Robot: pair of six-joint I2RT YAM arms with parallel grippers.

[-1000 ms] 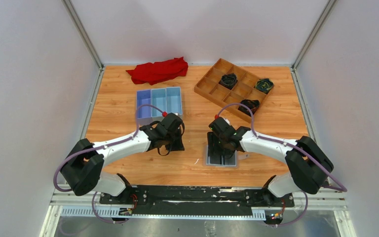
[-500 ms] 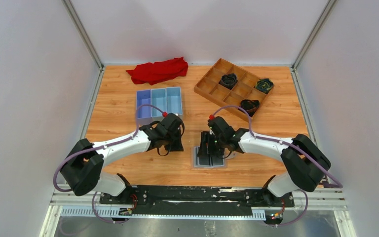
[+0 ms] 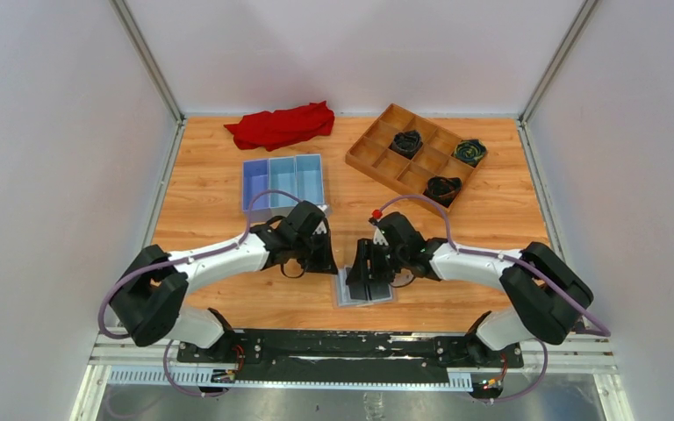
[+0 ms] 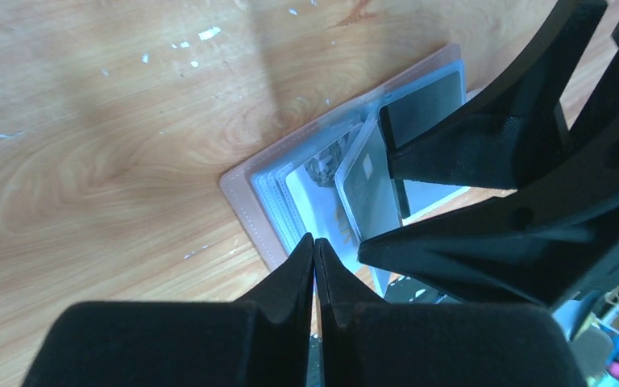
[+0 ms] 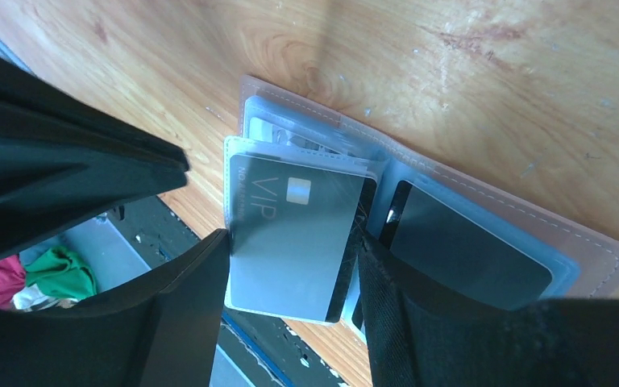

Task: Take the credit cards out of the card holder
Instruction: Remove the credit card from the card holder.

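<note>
The card holder [image 3: 340, 296] lies open near the table's front edge, tan-pink outside [image 5: 467, 181] with clear pockets. My right gripper [image 3: 364, 276] is over it, half open and gripping a grey credit card marked VIP [image 5: 290, 210], and both fingers [image 5: 387, 306] touch the card's short edges. A black card [image 5: 467, 258] sits in the right pocket and a pale one [image 5: 278, 129] in the left. My left gripper [image 4: 314, 242] is shut on nothing. Its tips [image 3: 326, 261] are at the holder's left edge [image 4: 246, 189]. Whether they touch the holder cannot be told.
A blue three-compartment tray [image 3: 283, 180] stands behind the left arm. A wooden grid tray [image 3: 377, 149] holding dark rolled items is at the back right. A red cloth [image 3: 281, 124] lies at the back. The black base rail [image 3: 351, 346] runs just beyond the front edge.
The right gripper has slid left and nearer the front edge, taking the card holder with it, and its jaws have narrowed slightly. The left gripper has shifted right to meet the holder.
</note>
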